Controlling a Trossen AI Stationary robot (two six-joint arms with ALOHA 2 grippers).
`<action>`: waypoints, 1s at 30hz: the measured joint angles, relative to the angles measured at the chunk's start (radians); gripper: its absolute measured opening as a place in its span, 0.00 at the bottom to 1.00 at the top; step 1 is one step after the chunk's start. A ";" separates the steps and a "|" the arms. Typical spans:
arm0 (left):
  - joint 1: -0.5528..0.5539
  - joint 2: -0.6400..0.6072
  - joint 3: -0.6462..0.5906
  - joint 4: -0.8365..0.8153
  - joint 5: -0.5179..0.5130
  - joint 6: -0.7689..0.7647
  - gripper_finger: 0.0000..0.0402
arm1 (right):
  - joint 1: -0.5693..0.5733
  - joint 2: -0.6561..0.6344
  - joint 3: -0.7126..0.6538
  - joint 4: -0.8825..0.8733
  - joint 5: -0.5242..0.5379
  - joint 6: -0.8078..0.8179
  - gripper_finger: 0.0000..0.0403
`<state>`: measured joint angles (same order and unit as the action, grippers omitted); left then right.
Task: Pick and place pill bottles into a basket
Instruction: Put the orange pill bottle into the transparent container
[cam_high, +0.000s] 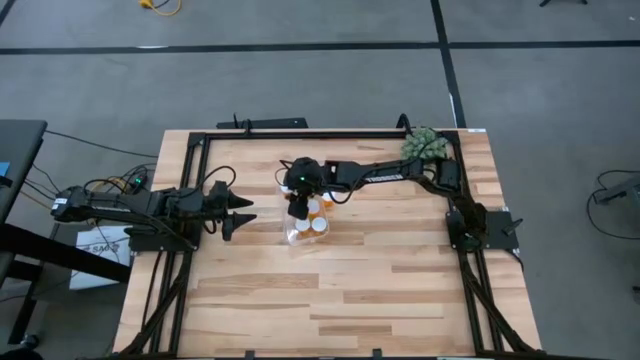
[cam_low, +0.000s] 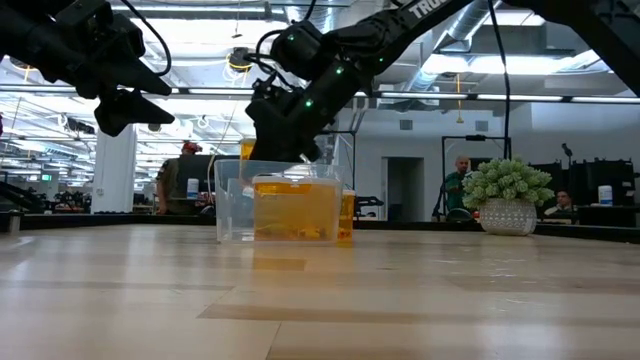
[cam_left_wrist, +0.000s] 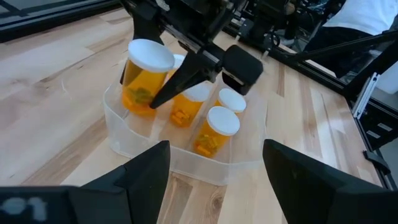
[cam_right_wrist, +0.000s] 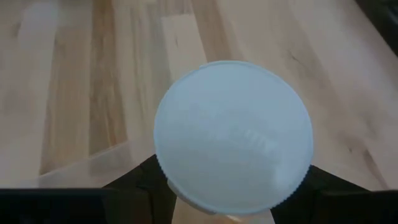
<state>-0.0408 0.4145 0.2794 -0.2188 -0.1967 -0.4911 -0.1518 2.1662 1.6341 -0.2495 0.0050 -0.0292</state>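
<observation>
The clear basket (cam_high: 305, 236) stands mid-table; it also shows in the left wrist view (cam_left_wrist: 186, 158) and the low view (cam_low: 232, 205). Three orange pill bottles with white caps (cam_left_wrist: 214, 129) stand upright in it. My right gripper (cam_high: 298, 206) is above the basket's left end, shut on another pill bottle (cam_left_wrist: 142, 78). That bottle's white cap fills the right wrist view (cam_right_wrist: 233, 137). My left gripper (cam_left_wrist: 214, 180) is open and empty, left of the basket (cam_high: 240, 217), above the table. My right gripper pinches the bottle's orange body (cam_left_wrist: 149, 99) between its two fingers (cam_left_wrist: 186, 71), below the white cap (cam_left_wrist: 150, 55). The fingers come from above, pointing down along the bottle. The bottle stays nearly upright, cap up, over the basket's left end; whether its base rests on anything is hidden.
A green spiky potted plant (cam_high: 425, 145) stands at the table's far right corner, also in the low view (cam_low: 507, 195). A black frame (cam_high: 300, 133) runs along the table's far, left and right edges. People show in the room beyond the table (cam_low: 460, 185).
</observation>
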 joint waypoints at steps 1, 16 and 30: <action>0.000 0.000 0.000 0.000 0.000 0.000 0.61 | 0.002 0.000 0.000 0.007 0.000 -0.005 0.47; 0.000 0.000 0.000 0.000 0.006 0.000 0.61 | 0.008 0.000 0.000 0.024 -0.005 0.002 0.54; 0.000 0.000 0.000 0.001 0.006 -0.001 0.61 | 0.007 -0.001 0.000 0.026 -0.011 -0.024 0.58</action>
<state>-0.0408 0.4148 0.2794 -0.2180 -0.1902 -0.4919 -0.1444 2.1654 1.6341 -0.2230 -0.0057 -0.0528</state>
